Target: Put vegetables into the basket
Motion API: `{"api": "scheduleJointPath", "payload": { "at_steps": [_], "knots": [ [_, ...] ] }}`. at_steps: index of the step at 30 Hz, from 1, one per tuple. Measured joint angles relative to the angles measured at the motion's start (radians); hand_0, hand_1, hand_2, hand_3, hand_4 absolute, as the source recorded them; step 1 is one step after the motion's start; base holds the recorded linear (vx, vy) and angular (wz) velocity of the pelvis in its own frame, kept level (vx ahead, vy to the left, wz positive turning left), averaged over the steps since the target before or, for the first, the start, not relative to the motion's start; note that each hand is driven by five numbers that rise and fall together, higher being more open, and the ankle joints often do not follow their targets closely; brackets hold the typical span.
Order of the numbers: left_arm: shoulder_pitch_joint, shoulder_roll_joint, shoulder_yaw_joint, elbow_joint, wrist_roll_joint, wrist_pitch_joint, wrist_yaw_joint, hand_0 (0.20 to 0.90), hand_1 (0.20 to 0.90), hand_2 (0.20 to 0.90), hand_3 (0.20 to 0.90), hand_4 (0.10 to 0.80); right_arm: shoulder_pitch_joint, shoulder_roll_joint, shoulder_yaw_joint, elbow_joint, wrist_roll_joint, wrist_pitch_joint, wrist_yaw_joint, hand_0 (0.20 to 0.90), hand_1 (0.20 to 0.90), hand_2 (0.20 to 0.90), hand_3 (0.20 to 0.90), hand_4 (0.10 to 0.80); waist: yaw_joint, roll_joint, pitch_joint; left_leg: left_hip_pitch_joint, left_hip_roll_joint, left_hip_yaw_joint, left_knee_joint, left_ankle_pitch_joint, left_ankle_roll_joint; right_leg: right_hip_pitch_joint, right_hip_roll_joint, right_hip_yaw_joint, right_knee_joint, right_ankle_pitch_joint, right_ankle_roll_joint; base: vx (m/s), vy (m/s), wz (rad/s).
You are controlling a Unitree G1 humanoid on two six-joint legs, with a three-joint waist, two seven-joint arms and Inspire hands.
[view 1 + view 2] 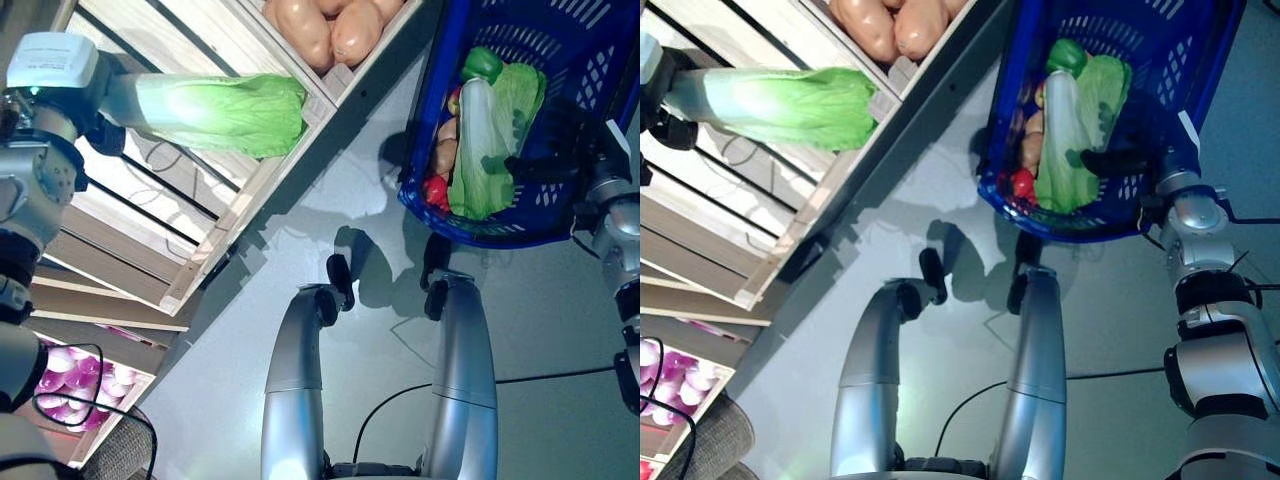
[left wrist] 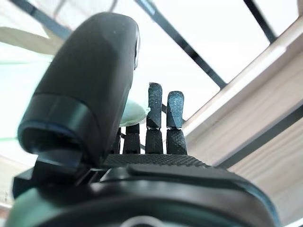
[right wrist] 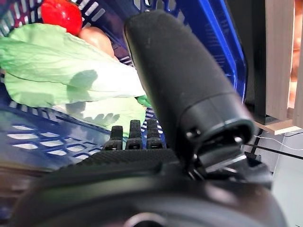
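Cabbage gripped in left hand; right hand open beside basket rim.

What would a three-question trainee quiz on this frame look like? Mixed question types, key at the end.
1. True or false: the left hand holds a leafy cabbage over the wooden shelf.
2. Which is already in the blue basket? A) only tomatoes B) a leafy cabbage, a red tomato and a green pepper C) nothing
3. Fill in: the crate at the shelf's far end holds ____-coloured vegetables.

Key: 1 true; 2 B; 3 orange. The right hand is at the basket's wall, its grip open.
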Motion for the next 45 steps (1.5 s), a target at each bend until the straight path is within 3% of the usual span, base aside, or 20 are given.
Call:
{"api": "scheduleJointPath", "payload": {
  "at_steps": [13, 20, 26, 33, 45],
  "knots": [
    [0.175, -0.024, 0.064, -0.011, -0.052, -0.094, -0.002, 0.3, 0.3, 0.3, 0.3, 0.4, 0.163, 0.003, -0.011, 0.015, 0.046, 0.0, 0.004, 0.9, 0.9, 0.9, 0.9, 0.8, -0.029, -0.004, 0.0, 0.269, 0.01, -0.007, -0.063, -0.018, 0.008, 0.288, 0.006, -0.027, -0.079, -0.008, 0.016, 0.033, -0.04, -0.03],
    [0.284, -0.055, 0.173, -0.04, -0.093, -0.147, -0.017, 0.3, 0.3, 0.3, 0.3, 0.4, 0.324, 0.017, -0.077, 0.012, 0.046, -0.001, 0.032, 0.9, 0.9, 0.9, 0.9, 0.8, -0.039, -0.012, 0.0, 0.468, 0.006, -0.017, -0.154, -0.015, -0.01, 0.49, 0.006, -0.058, -0.155, -0.02, 0.025, 0.054, -0.028, -0.01],
    [0.376, -0.103, 0.29, -0.026, -0.225, -0.157, -0.017, 0.3, 0.3, 0.3, 0.3, 0.4, 0.357, 0.055, -0.088, -0.02, 0.045, -0.001, 0.038, 0.9, 0.9, 0.9, 0.9, 0.8, -0.058, -0.016, 0.0, 0.586, 0.007, -0.022, -0.229, -0.006, -0.025, 0.606, 0.014, -0.081, -0.213, -0.022, 0.017, 0.046, -0.032, 0.01],
    [0.388, -0.166, 0.368, 0.005, -0.327, -0.164, -0.029, 0.3, 0.3, 0.3, 0.3, 0.4, 0.364, 0.098, -0.088, -0.052, 0.044, -0.002, 0.041, 0.9, 0.9, 0.9, 0.9, 0.8, -0.05, -0.038, -0.002, 0.682, 0.009, -0.027, -0.296, 0.007, -0.047, 0.696, 0.018, -0.104, -0.247, -0.035, 0.015, 0.055, -0.023, 0.03],
    [0.414, -0.167, 0.375, 0.006, -0.326, -0.188, -0.051, 0.3, 0.3, 0.3, 0.3, 0.4, 0.364, 0.109, -0.088, -0.071, 0.037, -0.002, 0.048, 0.9, 0.9, 0.9, 0.9, 0.8, -0.048, -0.051, -0.007, 0.738, 0.012, -0.025, -0.326, 0.009, -0.055, 0.748, 0.027, -0.108, -0.269, -0.043, 0.01, 0.035, -0.006, -0.01]
  ]
}}
